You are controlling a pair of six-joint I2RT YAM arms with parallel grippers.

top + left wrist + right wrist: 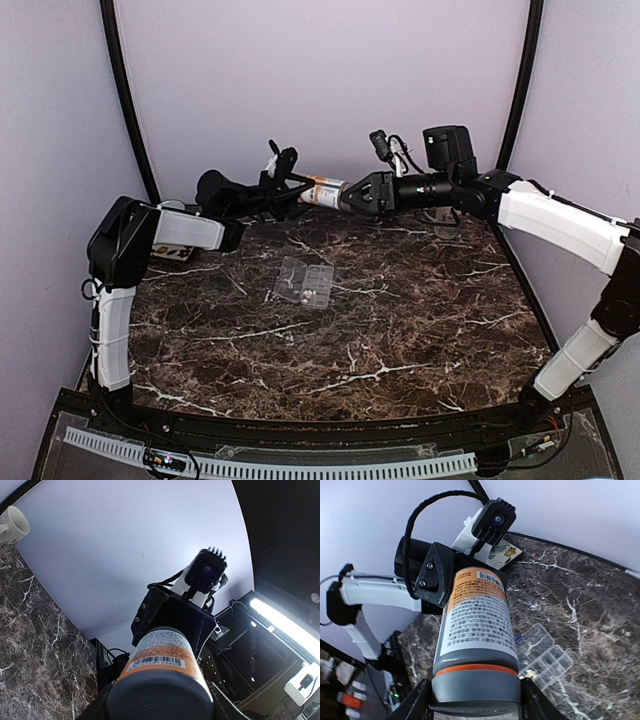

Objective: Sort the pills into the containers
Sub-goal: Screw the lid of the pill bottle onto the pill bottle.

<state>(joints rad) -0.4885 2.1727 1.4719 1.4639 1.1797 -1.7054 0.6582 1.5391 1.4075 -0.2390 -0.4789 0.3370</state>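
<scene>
A clear organizer box [305, 282] lies flat on the marble table [420, 330] with its lid open and a few pale pills [309, 295] inside. I cannot tell which way its long side runs. It sits below both sets of fingers, well apart from them. Farther back, a bottle [325, 191] hangs level: the right gripper [352, 193] clamps its grey cap and the left gripper [293, 190] its base.

Level in mid-air above dark brown white-veined marble tabletop [400, 330]: grey-capped plastic bottle [325, 191], white-and-orange label. Cream ceramic mug [12, 522] by pale wall.
</scene>
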